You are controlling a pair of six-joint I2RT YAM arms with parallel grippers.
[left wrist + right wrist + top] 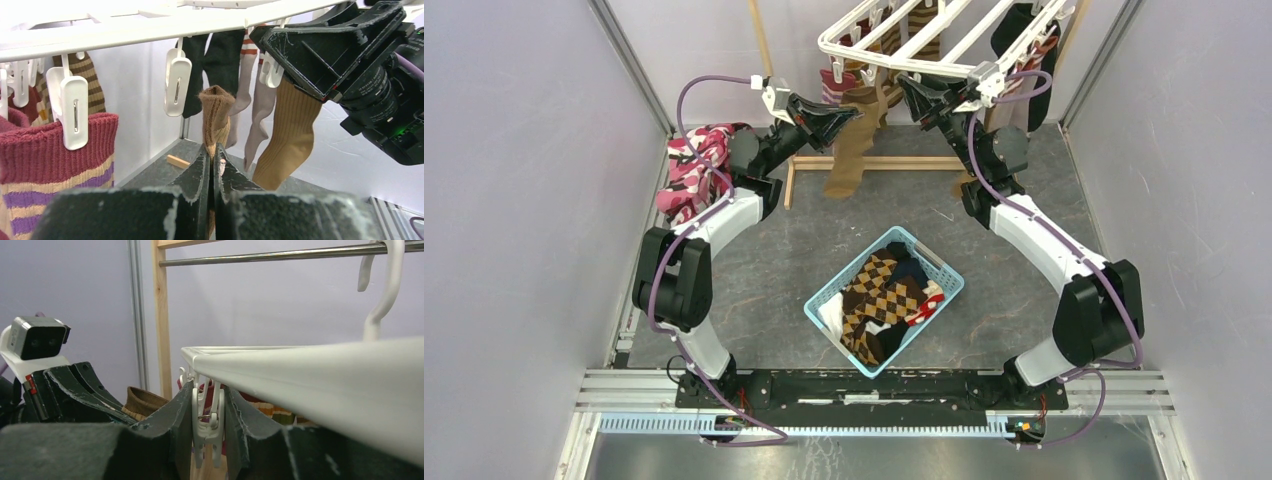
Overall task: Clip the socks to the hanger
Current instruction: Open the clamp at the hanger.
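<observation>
Lilac-walled cell, grey mottled desk [754, 270]. Hanger [325, 385]: white barred rack, hung above the desk's far edge, with clipped socks [287, 130] along it. Tan sock [216, 115]: below the hanger's near bar, cuff upright beside an empty clip [177, 85], pinched in the fully closed left jaws. Right jaws: narrowly parted, pressed on either side of a white clip [207, 425] at the hanger's rim. Blue basket [850, 269]: desk centre, holds argyle socks [879, 300].

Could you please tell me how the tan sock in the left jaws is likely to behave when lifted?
Probably floppy: the tan sock hangs limp below the left gripper, its cuff bunched above the shut jaws. Likely light, since a thin pinch carries it. The ribbed knit should resist slipping.
</observation>
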